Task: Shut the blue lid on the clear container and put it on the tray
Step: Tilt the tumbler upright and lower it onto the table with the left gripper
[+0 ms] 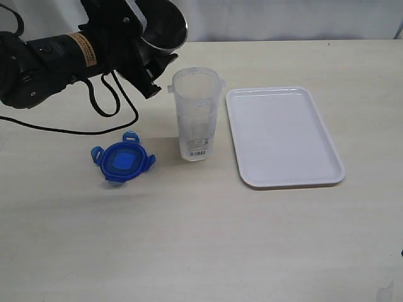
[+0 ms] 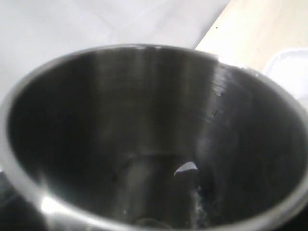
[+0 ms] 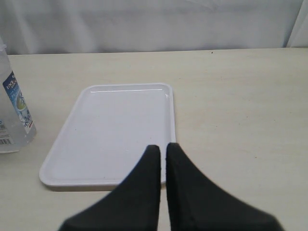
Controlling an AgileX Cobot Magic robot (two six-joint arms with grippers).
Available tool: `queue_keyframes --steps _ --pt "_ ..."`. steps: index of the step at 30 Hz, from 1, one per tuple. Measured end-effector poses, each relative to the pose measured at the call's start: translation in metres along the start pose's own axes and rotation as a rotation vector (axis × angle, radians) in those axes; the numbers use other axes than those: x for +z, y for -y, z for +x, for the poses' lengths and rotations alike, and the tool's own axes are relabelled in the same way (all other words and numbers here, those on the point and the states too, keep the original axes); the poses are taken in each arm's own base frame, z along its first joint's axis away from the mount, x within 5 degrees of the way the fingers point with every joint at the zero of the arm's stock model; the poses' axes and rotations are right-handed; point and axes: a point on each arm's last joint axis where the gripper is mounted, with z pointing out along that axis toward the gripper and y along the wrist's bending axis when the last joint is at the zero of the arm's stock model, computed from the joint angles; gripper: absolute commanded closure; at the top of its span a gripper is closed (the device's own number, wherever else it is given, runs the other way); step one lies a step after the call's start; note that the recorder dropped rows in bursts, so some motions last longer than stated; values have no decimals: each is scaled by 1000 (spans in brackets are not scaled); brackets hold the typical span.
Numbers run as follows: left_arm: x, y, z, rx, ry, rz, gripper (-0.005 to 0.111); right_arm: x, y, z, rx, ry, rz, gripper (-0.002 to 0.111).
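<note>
lid (image 1: 123,162) left-front of container (image 1: 196,116) | tray (image 1: 283,135) just right of it | all on table (image 1: 189,239) | tumbler (image 1: 165,28) aloft behind-left

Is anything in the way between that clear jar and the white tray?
Nothing visible does: only tabletop lies between the clear container and the tray beside it.

Pale wood-grain tabletop (image 1: 189,239); white backdrop (image 1: 283,19) behind; soft even light.
</note>
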Motion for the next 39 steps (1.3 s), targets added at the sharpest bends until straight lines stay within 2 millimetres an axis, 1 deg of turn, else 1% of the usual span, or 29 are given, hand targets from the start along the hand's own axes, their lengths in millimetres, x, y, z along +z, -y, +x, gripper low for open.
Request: queue_keyframes --steps 4,7,9,12,15,18,23,27,32,39 --pt "0 -5 2 -217 -2 -50 107 0 0 0 0 0 0 104" --pt "3 -11 8 -353 35 -84 107 0 0 0 0 0 0 104" --pt "6 -13 14 -425 57 -95 107 0 0 0 0 0 0 104" --pt "14 -13 31 -503 73 -103 107 0 0 0 0 0 0 104" --pt "23 -14 48 -536 63 -113 107 0 0 0 0 0 0 104" --pt "32 -21 63 -569 45 -136 107 0 0 0 0 0 0 104" --pt "46 -42 85 -624 39 -196 107 0 0 0 0 0 0 104" --pt "58 -51 96 -635 43 -220 107 0 0 0 0 0 0 104" --pt "77 -55 106 -630 56 -228 107 0 0 0 0 0 0 104" --pt "98 -52 124 -632 49 -225 107 0 0 0 0 0 0 104"
